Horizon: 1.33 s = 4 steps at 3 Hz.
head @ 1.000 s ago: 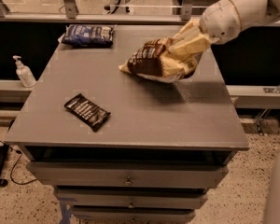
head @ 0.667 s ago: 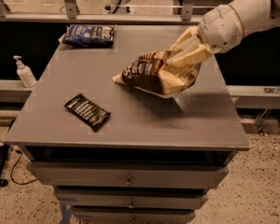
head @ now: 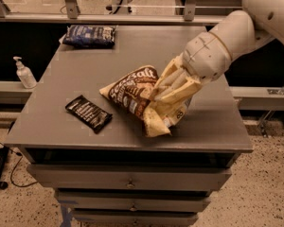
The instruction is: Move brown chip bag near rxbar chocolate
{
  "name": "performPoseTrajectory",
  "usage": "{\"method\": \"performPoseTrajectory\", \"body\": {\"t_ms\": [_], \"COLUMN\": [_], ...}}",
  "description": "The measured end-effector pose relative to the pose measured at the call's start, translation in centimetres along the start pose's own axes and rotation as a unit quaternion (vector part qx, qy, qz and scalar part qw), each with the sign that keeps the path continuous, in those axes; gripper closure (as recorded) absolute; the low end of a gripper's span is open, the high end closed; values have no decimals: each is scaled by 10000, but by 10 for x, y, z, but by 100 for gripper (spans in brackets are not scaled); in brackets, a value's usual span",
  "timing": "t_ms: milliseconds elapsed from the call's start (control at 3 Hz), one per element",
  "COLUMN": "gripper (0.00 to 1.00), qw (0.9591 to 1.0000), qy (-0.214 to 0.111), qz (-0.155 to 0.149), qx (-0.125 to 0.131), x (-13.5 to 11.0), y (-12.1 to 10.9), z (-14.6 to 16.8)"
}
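The brown chip bag (head: pixel 135 96) is dark brown with cream-yellow edges and white lettering. It hangs tilted over the middle of the grey table (head: pixel 213 126), its lower corner close to or touching the top. My gripper (head: pixel 173 86) is shut on the bag's right side, coming in from the upper right. The rxbar chocolate (head: pixel 88 113), a small flat black bar with white lines, lies on the table's front left, a short gap left of the bag.
A dark blue bag (head: pixel 90 35) lies at the table's back left corner. A white pump bottle (head: pixel 24 73) stands on a lower ledge to the left. Drawers sit below the table top. The robot arm (head: pixel 236 30) reaches in from the upper right.
My gripper has carried the brown chip bag forward, left and down, from the back right of the table toward its front middle, nearer the rxbar.
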State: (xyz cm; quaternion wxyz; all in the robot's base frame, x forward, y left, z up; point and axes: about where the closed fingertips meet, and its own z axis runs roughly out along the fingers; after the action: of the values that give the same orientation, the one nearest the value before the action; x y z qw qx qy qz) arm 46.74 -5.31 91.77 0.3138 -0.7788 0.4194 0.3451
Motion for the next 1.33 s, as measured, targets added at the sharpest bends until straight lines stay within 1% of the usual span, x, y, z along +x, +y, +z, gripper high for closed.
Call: {"method": "performPoseTrajectory", "body": {"t_ms": [333,667,1333], "gripper": [100,84,37], "qw": [9996,9994,9995], "qy": [-32,18,185], "qz": [-65,-55,75], "qx": [-278,-343,-245], "x": [-2,-1,7], "y": [12,17,16], "z": [17,20,13]}}
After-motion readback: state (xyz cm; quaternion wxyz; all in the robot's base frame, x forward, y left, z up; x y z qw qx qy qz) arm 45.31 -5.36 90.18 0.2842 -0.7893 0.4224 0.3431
